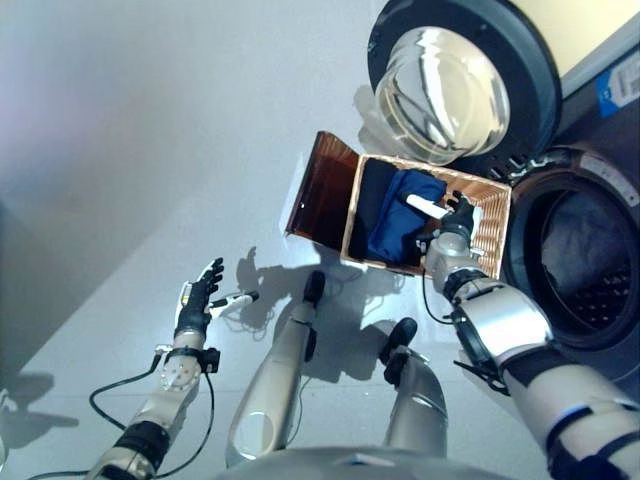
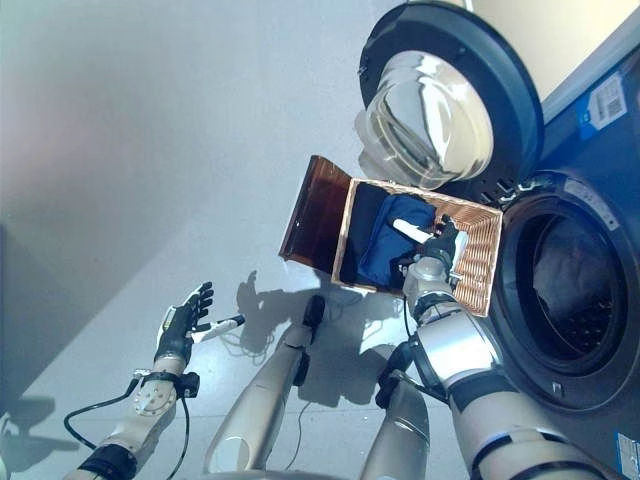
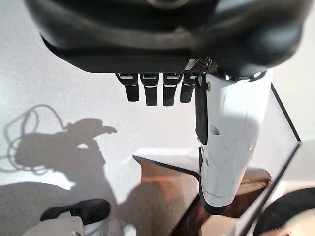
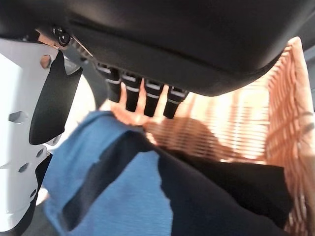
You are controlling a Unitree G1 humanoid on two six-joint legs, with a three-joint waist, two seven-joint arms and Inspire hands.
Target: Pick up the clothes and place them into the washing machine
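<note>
Pale grey floor (image 1: pixel 120 150) spreads across most of the room, smooth and glossy, with hard shadows thrown on it. Over on the left side the left hand (image 1: pixel 197 296) hangs above that floor with its fingers stretched straight and its white-covered thumb sticking out sideways; it holds nothing and touches nothing. Moving toward the middle, a wicker basket (image 1: pixel 492 215) sits on the floor with its brown lid (image 1: pixel 322 190) flung open and leaning away on the left side of it. Inside the basket lie the clothes: a blue garment (image 1: pixel 400 225) bunched up in the centre and a black garment (image 1: pixel 370 200) beside and partly under it, filling the left part of the basket. The right hand (image 1: pixel 452 222) reaches down into the basket from the near side, sitting right over the blue garment at its right edge; in the right wrist view its fingers (image 4: pixel 132 96) point down at the blue cloth and the woven wall beyond, only slightly bent, and I can't honestly say whether they have caught any fabric or are just resting against it. Further right stands the washing machine (image 1: pixel 575 260), its round glass door (image 1: pixel 455 80) swung wide open above the basket, and its dark drum (image 1: pixel 590 275) gaping just beside the basket's right end, with something dim lying inside it.
</note>
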